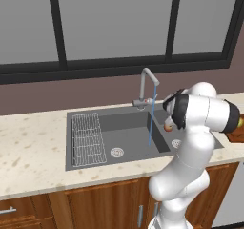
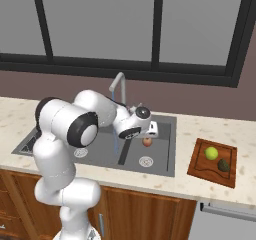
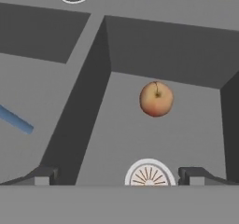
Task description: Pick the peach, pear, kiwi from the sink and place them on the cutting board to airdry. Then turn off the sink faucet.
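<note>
The hand (image 3: 116, 175) hangs above the right basin of the sink (image 2: 162, 126), its two dark fingertips (image 3: 42, 176) spread as wide as they go, released and grasping nothing; between them and beyond lies bare basin floor and the round silver drain (image 3: 149, 174), half cut off at the lower edge of the hand view. The peach (image 3: 156, 98) rests on the floor of that right basin, apart from the drain and nearer the back wall, its stem dimple turned up toward the camera; nothing touches it. In the right base view the peach (image 2: 147, 142) shows just below the white wrist, partly covered by it, and in the left base view most of the peach (image 1: 167, 126) shows beside the dark elbow joint. The pear (image 2: 211, 153) and the kiwi (image 2: 223, 165) lie close together on the cutting board (image 2: 200, 168), which sits on the bench (image 2: 200, 186) to the right of the sink; in the left base view the board is nearly all hidden behind the arm. The sink faucet (image 1: 147, 87) stands at the back rim, and a thin blue water stream (image 1: 151, 123) falls from its spout into the left basin; its base handle is too small to read. A wire rack (image 1: 87, 138) lies at the far left of the sink.
</note>
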Tool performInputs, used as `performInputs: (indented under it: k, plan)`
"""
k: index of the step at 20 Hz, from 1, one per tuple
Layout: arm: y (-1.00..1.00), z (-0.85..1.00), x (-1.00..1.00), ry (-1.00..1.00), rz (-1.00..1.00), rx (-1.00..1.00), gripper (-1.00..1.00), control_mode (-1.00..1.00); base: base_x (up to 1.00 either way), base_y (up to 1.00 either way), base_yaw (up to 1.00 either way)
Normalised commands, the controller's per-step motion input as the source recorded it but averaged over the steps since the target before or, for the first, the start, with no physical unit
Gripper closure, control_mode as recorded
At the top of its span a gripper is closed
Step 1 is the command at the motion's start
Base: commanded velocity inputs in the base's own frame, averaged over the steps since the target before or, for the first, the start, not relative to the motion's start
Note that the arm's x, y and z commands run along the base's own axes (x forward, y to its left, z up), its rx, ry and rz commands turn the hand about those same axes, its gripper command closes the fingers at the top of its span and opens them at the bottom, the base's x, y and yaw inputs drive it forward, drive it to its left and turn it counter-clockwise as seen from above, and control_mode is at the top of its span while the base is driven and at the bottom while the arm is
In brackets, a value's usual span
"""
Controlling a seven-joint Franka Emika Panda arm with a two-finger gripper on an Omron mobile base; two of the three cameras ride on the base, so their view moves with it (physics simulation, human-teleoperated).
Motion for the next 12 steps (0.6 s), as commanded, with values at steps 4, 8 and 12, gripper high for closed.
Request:
performInputs:
  k: [4,8,12]
  plan:
    - [-0.13,-0.14,0.23,0.00,0.00,0.00,-1.00,-1.00,0.00,0.00,0.00]
    - [-0.06,-0.15,0.23,0.00,0.00,0.00,-1.00,-1.00,0.00,0.00,0.00]
    - [-0.04,-0.15,0.22,0.00,0.00,0.00,-1.00,-1.00,0.00,0.00,0.00]
